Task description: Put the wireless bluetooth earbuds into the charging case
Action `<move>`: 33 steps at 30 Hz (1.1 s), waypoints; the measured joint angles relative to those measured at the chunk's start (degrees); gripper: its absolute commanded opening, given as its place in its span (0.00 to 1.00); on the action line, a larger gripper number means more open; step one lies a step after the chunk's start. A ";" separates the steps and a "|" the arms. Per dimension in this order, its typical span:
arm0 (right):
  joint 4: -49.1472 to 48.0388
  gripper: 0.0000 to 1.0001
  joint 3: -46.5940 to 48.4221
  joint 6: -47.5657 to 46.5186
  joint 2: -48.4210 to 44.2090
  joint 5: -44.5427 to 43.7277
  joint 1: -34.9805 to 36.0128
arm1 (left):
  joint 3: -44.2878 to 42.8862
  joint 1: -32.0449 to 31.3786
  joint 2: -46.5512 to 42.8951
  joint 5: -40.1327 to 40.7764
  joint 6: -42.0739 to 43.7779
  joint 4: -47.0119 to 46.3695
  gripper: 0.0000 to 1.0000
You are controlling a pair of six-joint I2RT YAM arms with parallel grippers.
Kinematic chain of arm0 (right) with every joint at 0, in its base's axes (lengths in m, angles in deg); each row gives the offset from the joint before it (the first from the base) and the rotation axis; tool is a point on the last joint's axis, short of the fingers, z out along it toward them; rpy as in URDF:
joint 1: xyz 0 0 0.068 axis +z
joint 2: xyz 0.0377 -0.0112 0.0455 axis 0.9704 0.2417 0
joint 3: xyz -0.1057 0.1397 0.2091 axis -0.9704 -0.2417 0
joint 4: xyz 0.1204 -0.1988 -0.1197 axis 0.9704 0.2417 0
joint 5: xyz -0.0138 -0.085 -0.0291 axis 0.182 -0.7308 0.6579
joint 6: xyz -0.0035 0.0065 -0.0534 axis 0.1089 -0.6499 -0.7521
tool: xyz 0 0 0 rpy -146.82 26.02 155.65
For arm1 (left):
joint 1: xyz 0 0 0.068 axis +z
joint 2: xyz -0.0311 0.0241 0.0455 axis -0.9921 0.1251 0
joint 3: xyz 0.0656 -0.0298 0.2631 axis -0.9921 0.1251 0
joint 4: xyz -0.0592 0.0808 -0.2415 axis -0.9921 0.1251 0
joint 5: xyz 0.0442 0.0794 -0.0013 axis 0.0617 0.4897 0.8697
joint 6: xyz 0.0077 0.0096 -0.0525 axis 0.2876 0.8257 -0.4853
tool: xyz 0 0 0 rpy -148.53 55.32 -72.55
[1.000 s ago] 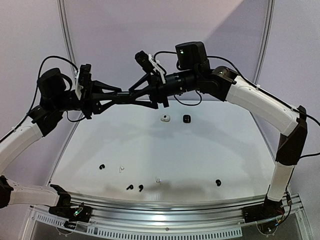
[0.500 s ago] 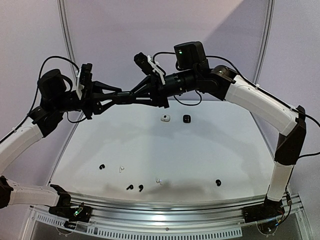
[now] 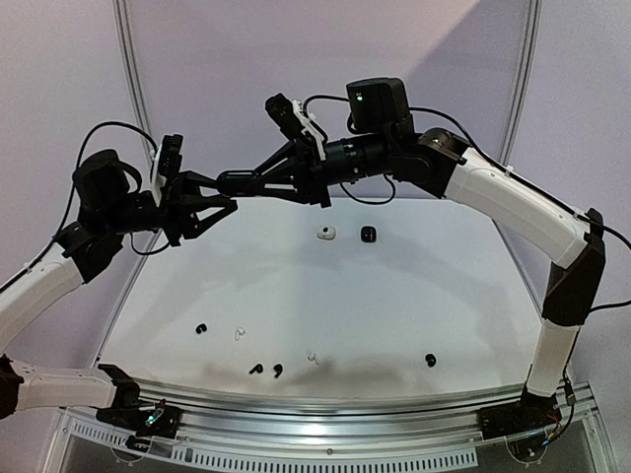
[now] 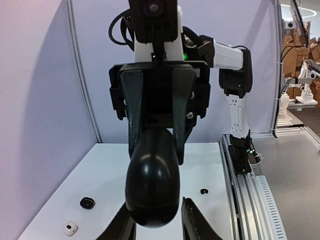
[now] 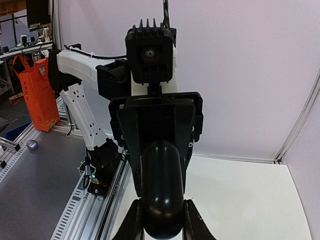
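You're working at a white table (image 3: 394, 296) with a straight far edge and an aluminium rail (image 3: 325, 436) along its near side. Pale lavender wall panels (image 3: 296, 49) close it in, joined by slim metal posts (image 3: 129, 59). Past the booth, your wrist views show a grey floor (image 5: 35, 185), an orange bag (image 5: 37, 95) and stacked cardboard boxes (image 4: 296, 47). The light is soft and even.

On the table (image 3: 473, 296), the earbuds (image 3: 277, 371) lie scattered well before the two side-by-side cases (image 3: 325, 233), spreading left and right.
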 measured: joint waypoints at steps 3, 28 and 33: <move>-0.48 0.00 0.00 0.04 0.00 0.09 0.00 | 0.00 0.00 0.04 -0.04 -0.79 -1.22 0.34; -1.88 0.54 0.00 0.92 -0.07 0.28 0.00 | 0.00 -0.11 0.87 -0.90 -5.66 -6.54 0.00; -1.99 0.59 0.00 1.64 -0.07 -1.42 0.02 | 0.00 -0.28 0.98 -1.77 -0.09 -4.46 0.00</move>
